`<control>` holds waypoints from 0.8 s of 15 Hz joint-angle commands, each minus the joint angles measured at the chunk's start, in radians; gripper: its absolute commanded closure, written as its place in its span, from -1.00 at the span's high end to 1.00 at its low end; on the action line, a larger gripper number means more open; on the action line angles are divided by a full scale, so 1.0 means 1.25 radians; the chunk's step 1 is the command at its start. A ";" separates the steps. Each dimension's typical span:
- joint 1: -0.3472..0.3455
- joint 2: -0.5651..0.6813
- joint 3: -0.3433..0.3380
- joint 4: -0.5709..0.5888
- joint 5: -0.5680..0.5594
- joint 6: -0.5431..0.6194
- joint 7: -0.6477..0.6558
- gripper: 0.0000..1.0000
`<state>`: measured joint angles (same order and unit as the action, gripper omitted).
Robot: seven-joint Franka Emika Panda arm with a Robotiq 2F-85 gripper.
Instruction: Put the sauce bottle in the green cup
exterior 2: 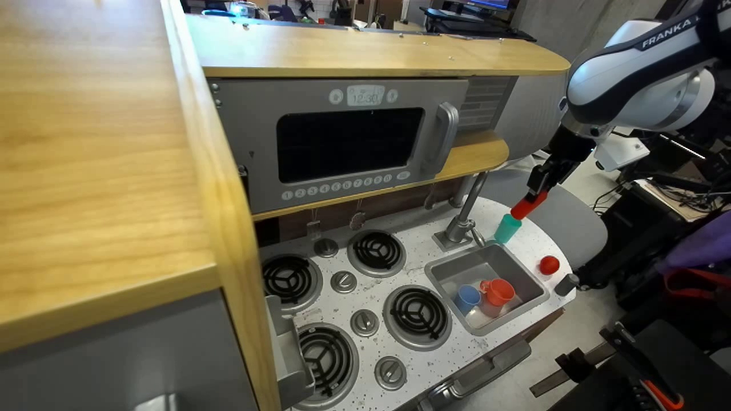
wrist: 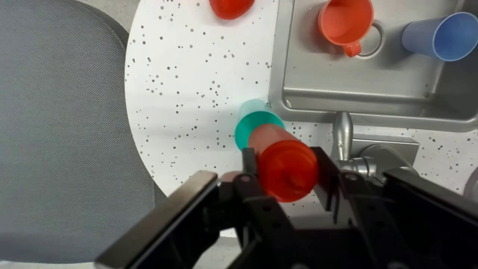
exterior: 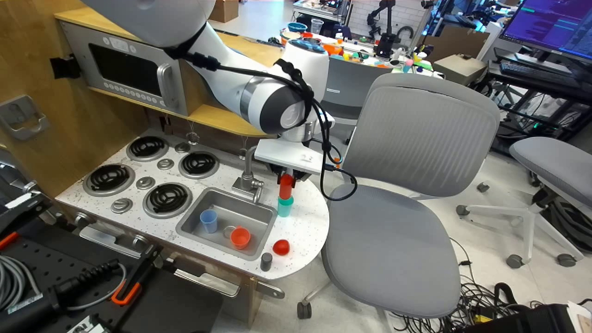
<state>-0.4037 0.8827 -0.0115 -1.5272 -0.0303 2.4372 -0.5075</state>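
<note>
Holding bottle (exterior: 286,187) over green cup (exterior: 285,208)

In an exterior view we have the Franka Panda arm (exterior 2: 639,85) extended from 2 o'clock, its wrist (exterior 2: 588,127) angled toward 7 o'clock. Wrist view: Robotiq gripper (wrist: 286,163) in from 5 o'clock, fingers (wrist: 249,161) clamped, tips apart.

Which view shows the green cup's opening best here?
The wrist view: it looks down into the green cup, showing teal interior and much of the rim, though the sauce bottle covers part. In both exterior views the cup is smaller and mainly side-on, the bottle hiding part of its mouth.
</note>
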 commanded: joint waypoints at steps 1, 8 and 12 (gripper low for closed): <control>0.007 -0.003 -0.009 -0.012 -0.005 0.020 0.009 -0.72; 0.012 0.020 -0.021 0.011 -0.014 0.015 0.015 -0.72; 0.010 0.023 -0.018 0.020 -0.011 0.010 0.013 -0.72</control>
<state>-0.4016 0.8976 -0.0243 -1.5253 -0.0348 2.4379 -0.5059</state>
